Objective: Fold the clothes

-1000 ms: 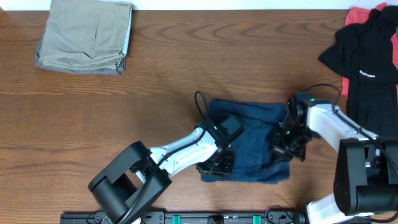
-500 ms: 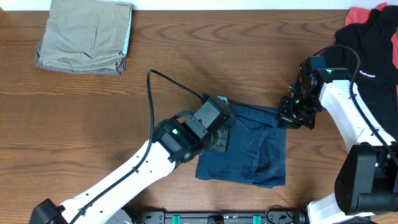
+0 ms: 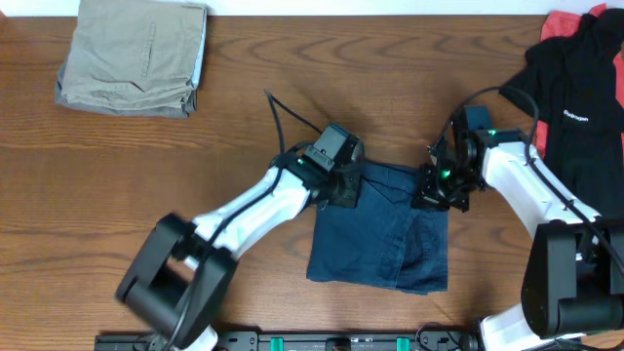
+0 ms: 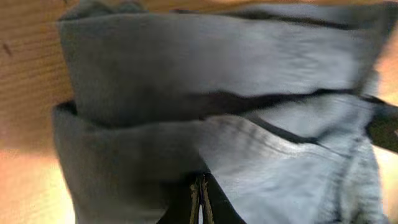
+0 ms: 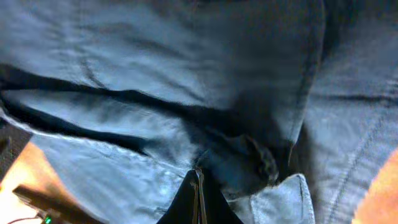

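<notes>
Clothes point(image 3: 375, 244): a navy denim garment, already doubled into a rough rectangle, lies on the wooden table point(image 3: 146, 195) near its front edge, between the two arms.
Left gripper point(image 3: 343, 188): shut, moving above the garment's far left part; the left wrist view shows denim beneath its closed tips.
Right gripper point(image 3: 436, 193): likewise pressed closed at the far right corner, above the cloth beside a stitched seam in the right wrist view.
Layers held: both wrist views are close and blurred, so whether either gripper has one layer pinched, the whole stack or none cannot be told.
Bystanders: folded khaki trousers point(image 3: 132, 54) at the far left and a black T-shirt point(image 3: 580, 88) at the far right, both well apart from the work.
Stage: judged mid-fold, with the grippers at the far side and the near edge lying free and slightly uneven.
Risk, slip: once gripped, thick denim could pull out of one grip as the edge is carried over, leaving the fold skewed.
Risk, layers: if only a top layer is held, lifting would peel the stack open rather than fold it.
Risk, uneven travel: should one arm lead the other, the edge would twist and the rumpled right side would bunch further.
Risk, drag: a low carry could slide the whole garment across the table.
</notes>
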`<state>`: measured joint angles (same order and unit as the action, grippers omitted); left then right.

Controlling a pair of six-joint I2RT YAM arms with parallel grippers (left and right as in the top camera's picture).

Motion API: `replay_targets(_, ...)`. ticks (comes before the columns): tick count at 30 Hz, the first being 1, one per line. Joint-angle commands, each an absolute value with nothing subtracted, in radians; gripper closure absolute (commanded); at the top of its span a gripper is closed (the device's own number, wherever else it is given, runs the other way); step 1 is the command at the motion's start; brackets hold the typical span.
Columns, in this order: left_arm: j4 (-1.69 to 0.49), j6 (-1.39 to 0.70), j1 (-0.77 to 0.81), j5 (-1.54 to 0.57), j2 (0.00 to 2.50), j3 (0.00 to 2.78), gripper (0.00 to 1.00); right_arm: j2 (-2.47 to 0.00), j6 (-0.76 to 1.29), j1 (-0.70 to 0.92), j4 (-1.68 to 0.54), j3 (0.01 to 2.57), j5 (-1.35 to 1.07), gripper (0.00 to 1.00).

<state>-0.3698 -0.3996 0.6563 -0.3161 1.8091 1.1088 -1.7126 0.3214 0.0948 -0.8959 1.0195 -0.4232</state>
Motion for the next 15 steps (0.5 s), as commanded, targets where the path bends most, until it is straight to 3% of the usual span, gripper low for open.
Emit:
replay_targets(1,-0.353,-0.363,0.617,-0.347,1.881,1.108,0.94,-1.706,0.400,0.108,-0.859,0.942,-0.324,0.99)
replay_targets(5,-0.354,-0.363,0.566,-0.272,1.947,1.108,0.94,-1.707,0.452,0.079,-0.830,0.882,-0.186,0.99)
replay_targets(15,-0.402,-0.359,0.488,-0.262,1.858,1.108,0.94,-1.705,0.452,-0.015,-0.885,0.933,-0.196,0.99)
